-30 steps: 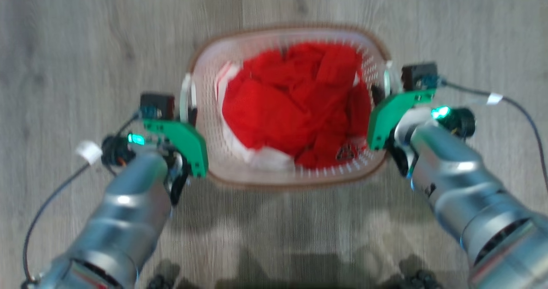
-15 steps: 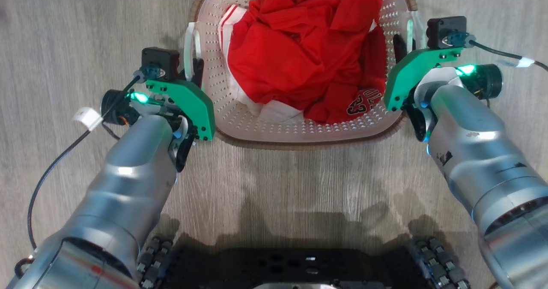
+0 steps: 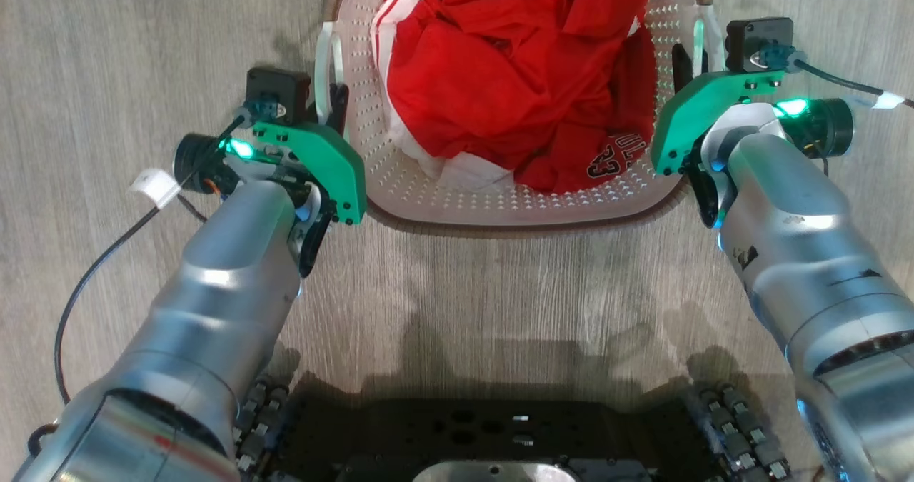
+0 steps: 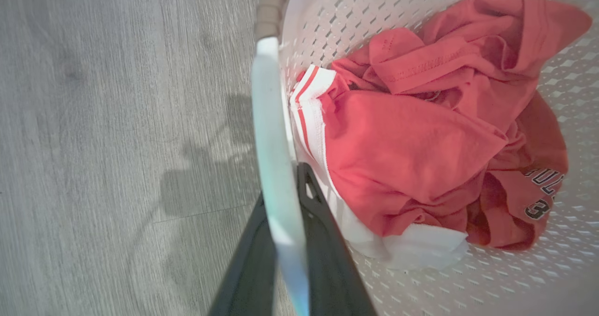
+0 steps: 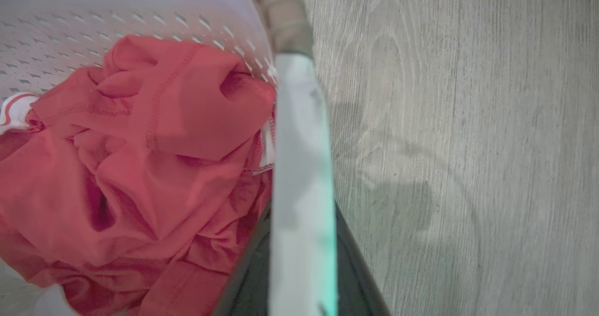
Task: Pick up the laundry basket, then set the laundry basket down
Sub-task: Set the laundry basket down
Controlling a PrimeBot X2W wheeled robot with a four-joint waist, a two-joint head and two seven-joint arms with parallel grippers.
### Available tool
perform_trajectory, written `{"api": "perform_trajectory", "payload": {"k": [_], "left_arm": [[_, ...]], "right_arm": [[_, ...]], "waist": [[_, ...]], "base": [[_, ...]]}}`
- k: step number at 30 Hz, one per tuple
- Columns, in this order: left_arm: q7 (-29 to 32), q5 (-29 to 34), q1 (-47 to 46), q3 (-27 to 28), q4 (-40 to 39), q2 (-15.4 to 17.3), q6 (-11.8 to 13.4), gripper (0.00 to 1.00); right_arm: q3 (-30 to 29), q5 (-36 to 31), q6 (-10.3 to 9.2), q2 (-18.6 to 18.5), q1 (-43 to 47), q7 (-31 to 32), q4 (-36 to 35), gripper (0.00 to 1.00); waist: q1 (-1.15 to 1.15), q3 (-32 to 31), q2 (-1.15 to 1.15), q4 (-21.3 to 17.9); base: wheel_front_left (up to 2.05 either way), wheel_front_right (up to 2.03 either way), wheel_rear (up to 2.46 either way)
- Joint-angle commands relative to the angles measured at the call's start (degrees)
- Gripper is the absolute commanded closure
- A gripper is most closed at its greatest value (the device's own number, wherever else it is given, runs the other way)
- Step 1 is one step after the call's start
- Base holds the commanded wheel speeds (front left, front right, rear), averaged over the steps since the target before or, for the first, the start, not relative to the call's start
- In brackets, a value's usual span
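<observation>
The laundry basket (image 3: pixel 457 203) is seen over the grey wood floor (image 3: pixel 128 32), ahead of the robot's dark base (image 3: pixel 400 432) and between both arms. Whether it is resting on the floor or lifted cannot be told. Red clothing (image 3: pixel 514 75) with white trim is piled inside. The left gripper (image 3: pixel 330 107) is set at the left handle (image 4: pixel 276 166), jaws closed on it. The right gripper (image 3: pixel 691 57) is set at the right handle (image 5: pixel 302 166), jaws clamped on it likewise.

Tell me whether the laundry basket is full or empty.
Partly full: the laundry basket holds a crumpled heap of red clothing covering its bottom, with perforated wall bare above it.
</observation>
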Motion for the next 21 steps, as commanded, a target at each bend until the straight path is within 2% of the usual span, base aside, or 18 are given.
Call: {"api": "perform_trajectory", "payload": {"k": [1, 7, 18, 19, 21], "left_arm": [[-0.8, 1.2, -0.4, 1.6, -0.2, 2.8, 0.2, 1.00], [-0.8, 2.6, -0.7, 2.5, -0.2, 2.4, -0.2, 1.00], [-0.8, 4.6, -1.1, 4.1, 0.0, 2.0, -0.7, 1.00], [-0.8, 4.7, -1.1, 4.3, 0.0, 1.9, -0.7, 1.00], [-0.8, 5.0, -1.0, 4.7, 0.0, 1.9, -0.7, 1.00]], "right_arm": [[0.2, -1.9, -0.10, 0.1, 3.4, -0.1, 0.2, 1.00], [-2.1, -3.9, -0.10, 0.2, 3.7, -0.2, 0.2, 1.00], [-1.8, -3.7, -0.10, 0.2, 3.5, -0.2, 0.2, 1.00], [-1.8, -3.7, -0.10, 0.2, 3.5, -0.2, 0.2, 0.97], [-1.7, -3.6, -0.10, 0.2, 3.5, -0.2, 0.2, 0.74]], "waist": [[0.00, 0.3, 0.00, 0.0], [0.00, 0.8, 0.00, 0.4], [0.00, 1.5, 0.00, 0.5], [0.00, 1.6, 0.00, 0.5], [0.00, 1.6, 0.00, 0.4]], "base": [[0.00, 0.00, 0.00], [0.00, 0.00, 0.00], [0.00, 0.00, 0.00], [0.00, 0.00, 0.00], [0.00, 0.00, 0.00]]}}
